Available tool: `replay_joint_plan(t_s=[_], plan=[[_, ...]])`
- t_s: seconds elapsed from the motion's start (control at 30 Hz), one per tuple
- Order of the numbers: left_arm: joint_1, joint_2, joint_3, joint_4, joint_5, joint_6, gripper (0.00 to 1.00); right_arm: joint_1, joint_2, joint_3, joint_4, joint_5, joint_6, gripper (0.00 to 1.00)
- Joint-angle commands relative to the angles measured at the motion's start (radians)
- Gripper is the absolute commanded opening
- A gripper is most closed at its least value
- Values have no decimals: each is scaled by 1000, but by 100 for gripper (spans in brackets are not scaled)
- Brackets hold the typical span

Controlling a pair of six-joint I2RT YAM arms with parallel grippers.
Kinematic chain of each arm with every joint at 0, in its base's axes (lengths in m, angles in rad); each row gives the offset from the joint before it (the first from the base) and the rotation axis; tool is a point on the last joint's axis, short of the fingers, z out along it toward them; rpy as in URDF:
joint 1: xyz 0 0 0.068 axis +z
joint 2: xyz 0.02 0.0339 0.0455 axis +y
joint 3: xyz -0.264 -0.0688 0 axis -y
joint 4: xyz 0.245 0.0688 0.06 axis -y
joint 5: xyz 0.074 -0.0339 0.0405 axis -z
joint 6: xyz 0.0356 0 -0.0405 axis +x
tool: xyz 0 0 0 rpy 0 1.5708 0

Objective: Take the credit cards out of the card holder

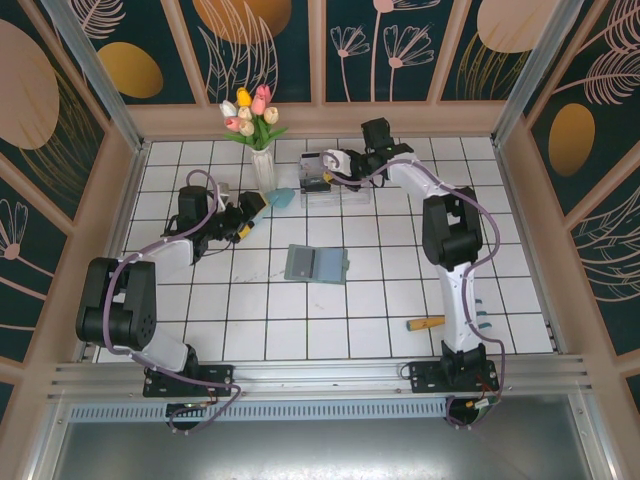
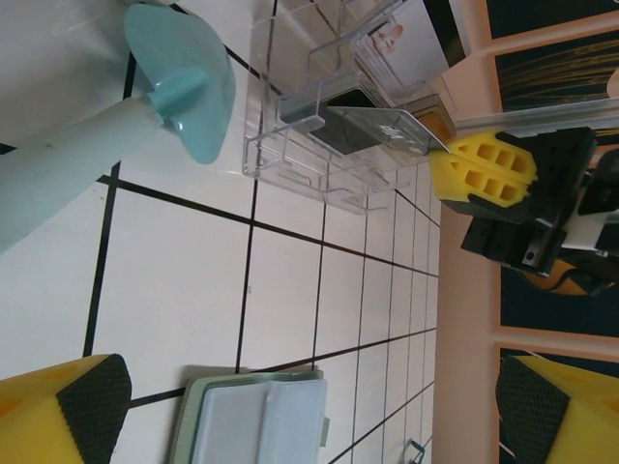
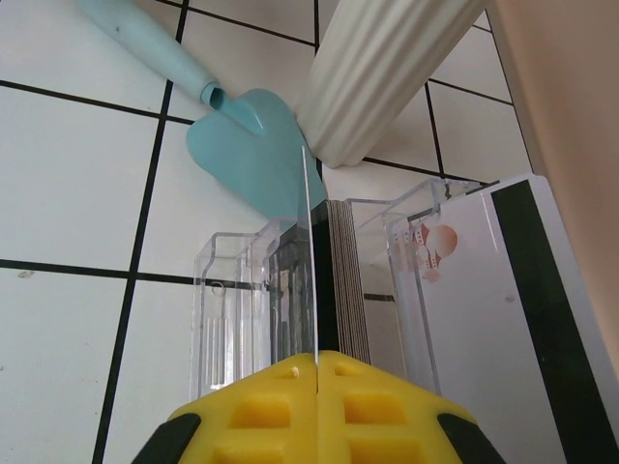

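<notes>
Risk first: right gripper (image 3: 317, 365) has the credit card (image 2: 385, 126) pinched by one short edge only, with the card reaching out over a slot of the clear box (image 3: 215, 300); if it goes down off-line it likely lands on a divider wall, twists in the pads, or shoves the light box toward the vase (image 1: 263, 170) at the box's 9 o'clock; a slip drops it flat across the compartments; fingers clenched tight on that card; can't tell if its far edge touches the box; left gripper (image 1: 248, 212) spread fully wide, holding nothing, at 10 o'clock of the card holder (image 1: 315, 264); holder lies open mid-table, 6 o'clock of the box; can't tell whether cards remain inside.
</notes>
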Motion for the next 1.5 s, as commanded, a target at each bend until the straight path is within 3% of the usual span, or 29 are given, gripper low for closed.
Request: replay_joint_plan(t_s=[0.0,0.43,0.77,0.87,1.27,1.47], plan=[[7,0,-12,33,32,-4,98,3,25,29,-9,-46,-9,0],[7,-1,-17,26,31,-3,99,-2,49,24,2,-42,-24,2],[7,-4,-21,19,30,0,99,-4,61,21,13,-42,-7,9],[7,-6,-20,18,30,3,98,-9,57,26,1,-66,-2,21],[7,-9,-22,16,35,11,99,-9,-11,-11,43,-82,30,24],[5,-48,-21,-47,6,86,98,-18,-94,-52,30,-204,105,26]])
